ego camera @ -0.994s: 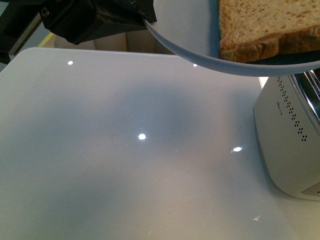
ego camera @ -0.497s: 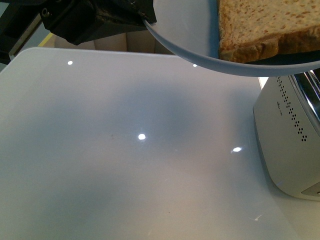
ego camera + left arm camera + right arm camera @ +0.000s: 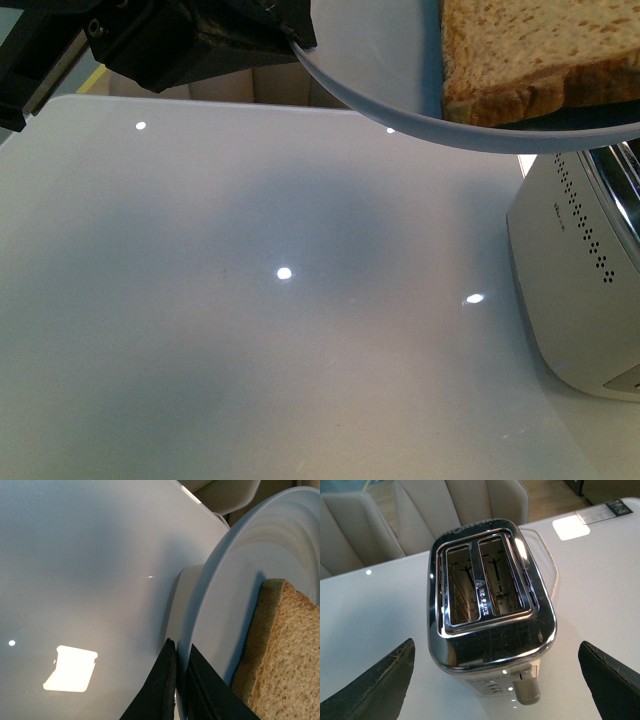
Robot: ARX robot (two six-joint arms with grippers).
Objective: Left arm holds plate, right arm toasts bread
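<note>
My left gripper [image 3: 285,30] is shut on the rim of the pale blue plate [image 3: 370,70] and holds it in the air at the top of the front view. The bread [image 3: 530,55] lies on the plate. In the left wrist view the black fingers [image 3: 160,690] pinch the plate's rim [image 3: 225,580], with the bread [image 3: 285,655] just beyond. My right gripper [image 3: 495,680] is open and empty above the white toaster [image 3: 485,615], whose two slots [image 3: 482,585] are empty. The toaster also shows at the right of the front view [image 3: 580,280].
The glossy white table [image 3: 250,300] spreads below the plate. The toaster's lever [image 3: 526,690] sits at its near end and its cord [image 3: 551,565] runs off behind. Beige chairs [image 3: 420,510] stand past the table's far edge.
The plate with the bread and the left gripper have shifted very slightly to the right. The right gripper has moved a little lower and turned.
</note>
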